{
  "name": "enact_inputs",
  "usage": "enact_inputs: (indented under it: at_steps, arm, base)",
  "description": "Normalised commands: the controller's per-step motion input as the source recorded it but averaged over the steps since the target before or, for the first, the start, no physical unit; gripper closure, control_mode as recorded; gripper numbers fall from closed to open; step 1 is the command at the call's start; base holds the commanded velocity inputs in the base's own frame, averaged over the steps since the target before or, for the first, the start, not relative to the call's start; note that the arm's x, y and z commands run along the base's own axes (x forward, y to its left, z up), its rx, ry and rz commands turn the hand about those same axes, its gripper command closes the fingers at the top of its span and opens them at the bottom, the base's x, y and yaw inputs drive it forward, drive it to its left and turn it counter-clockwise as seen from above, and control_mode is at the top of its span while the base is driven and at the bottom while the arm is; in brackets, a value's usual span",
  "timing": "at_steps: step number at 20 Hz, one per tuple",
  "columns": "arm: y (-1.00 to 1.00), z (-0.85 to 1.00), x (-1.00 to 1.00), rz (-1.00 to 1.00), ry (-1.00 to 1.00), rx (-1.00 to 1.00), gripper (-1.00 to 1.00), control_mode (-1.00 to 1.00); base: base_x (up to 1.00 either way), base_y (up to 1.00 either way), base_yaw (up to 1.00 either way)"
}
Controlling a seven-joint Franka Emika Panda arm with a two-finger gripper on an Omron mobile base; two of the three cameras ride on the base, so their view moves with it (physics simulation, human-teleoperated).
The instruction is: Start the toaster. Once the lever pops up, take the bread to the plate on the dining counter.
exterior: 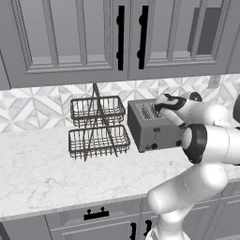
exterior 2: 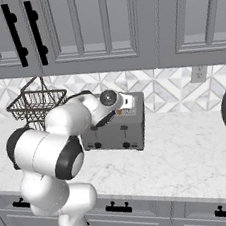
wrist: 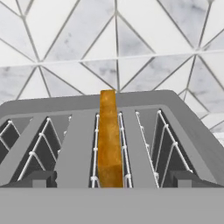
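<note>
Room and obstacles around the toaster top

In the hand view the bread [wrist: 108, 140] stands on edge in a wire-lined slot of the toaster [wrist: 78, 131], with an open slot at 3 o'clock and another at 9 o'clock; the tiled wall closes off 12 o'clock. From the left base view the wire basket rack [exterior: 97, 127] crowds the toaster's 9 o'clock side, cabinets hang overhead, and bare tabletop [exterior: 42, 173] lies open at 7 o'clock.
</note>
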Motion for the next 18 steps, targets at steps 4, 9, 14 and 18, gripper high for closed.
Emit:
enact_inputs:
  at_steps: [4, 9, 14, 18]
  arm:
    - [0.00, 0.00, 0.19, 0.00, 0.00, 0.00, -1.00, -1.00]
    - [0.00, 0.00, 0.13, 0.00, 0.00, 0.00, -1.00, -1.00]
    - [0.00, -0.09, 0.00, 0.00, 0.00, 0.00, -1.00, -1.00]
    - [0.00, -0.09, 0.00, 0.00, -0.01, 0.00, -1.00, -1.00]
  base:
    - [0.00, 0.00, 0.00]
    - [0.00, 0.00, 0.00]
    - [0.00, 0.00, 0.00]
    - [0.00, 0.00, 0.00]
